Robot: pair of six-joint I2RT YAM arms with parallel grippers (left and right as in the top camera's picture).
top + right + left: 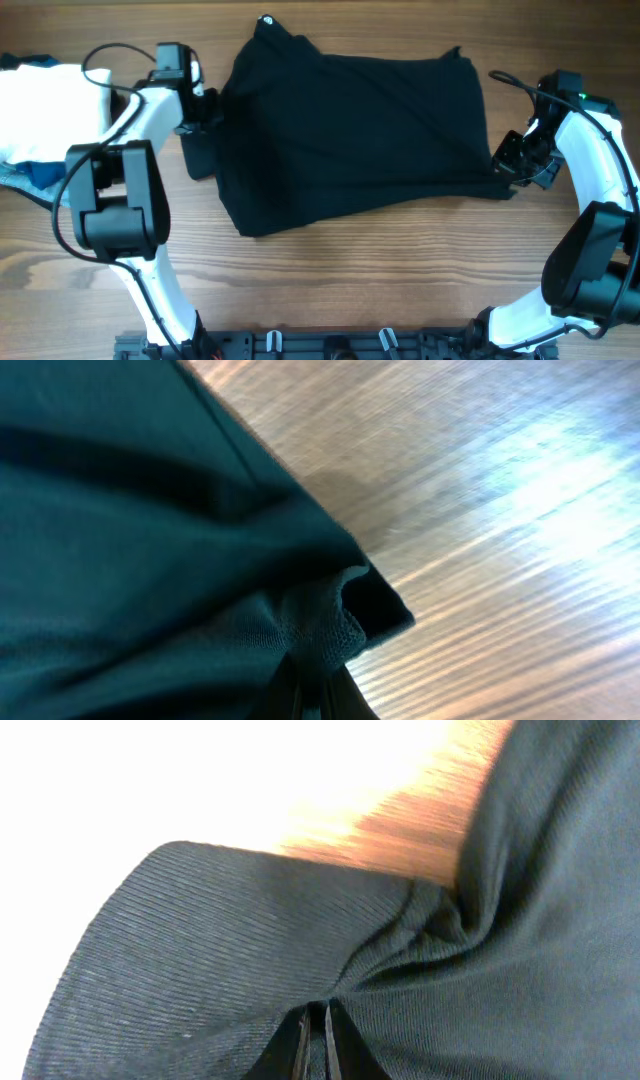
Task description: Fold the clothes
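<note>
Garment: the clothes (pixel 350 130) lie spread and loosely wrinkled across the middle of the wooden tabletop (pixel 350 285).
Left end effector (pixel 315 1020): pinched together on the garment's left edge, with fabric puckering into the fingertips.
Right end effector (pixel 310 685): clamped on the lower right corner, where the hem bunches.
Step in hand: probably lifting both held edges to carry a fold over.
Doing it well: raise both sides evenly, hold the cloth lightly taut, and lay edge onto edge before releasing.
Risk: such thin pinches may slip, and the white cloth (pixel 45 95) lies close beside the left arm.
</note>
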